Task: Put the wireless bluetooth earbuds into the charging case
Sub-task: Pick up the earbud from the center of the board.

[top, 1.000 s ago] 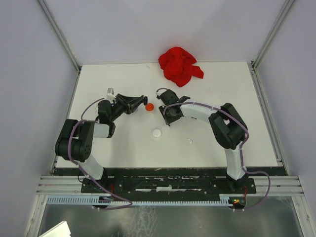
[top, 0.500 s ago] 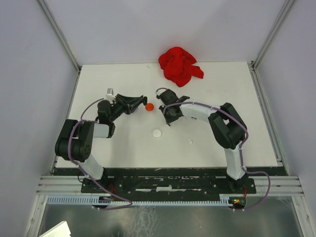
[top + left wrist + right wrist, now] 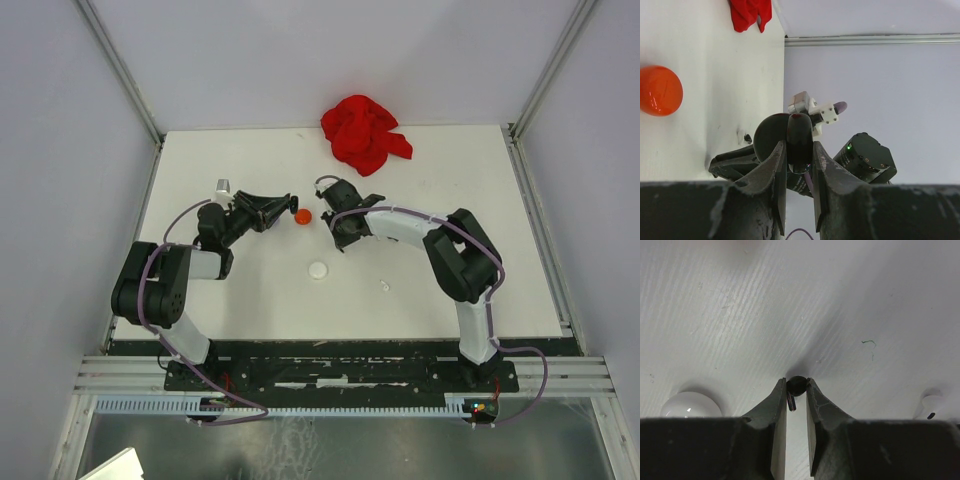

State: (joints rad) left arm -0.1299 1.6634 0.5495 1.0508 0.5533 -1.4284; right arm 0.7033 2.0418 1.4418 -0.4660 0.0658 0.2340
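Top external view first. Little movement against a second ago: left arm still, right gripper newly closed, same spots for every loose item. Reads as a fresh grasp with each piece now in its grip, so a gain toward seating the bud. Shows left gripper (image 3: 289, 206) and right gripper (image 3: 340, 240) near each other, tips apart. Just beyond the left gripper's tips, one orange disc (image 3: 303, 215). Nearer the bases than the right gripper, one white disc (image 3: 318, 269) and, out to its right, one white earbud (image 3: 384, 286). Well past both grippers, one red cloth (image 3: 365, 132) on the table (image 3: 480, 200).

Left wrist view next. Clenched on one dark oblong piece (image 3: 799, 140), held edge-on between the fingers (image 3: 775, 170). Probably the charging case; impossible to tell whether open or closed. Off to one side of the tips, the one orange disc (image 3: 660, 91); further out on that side, a corner of the red cloth (image 3: 750, 12).

Right wrist view last. Pinched on one black earbud (image 3: 796, 384), head between the tips, stem running back toward the camera. Touching the table or just above it: cannot tell. Left of the fingers, the one white disc (image 3: 690, 405); right of them, the one white earbud (image 3: 932, 401), lying free.
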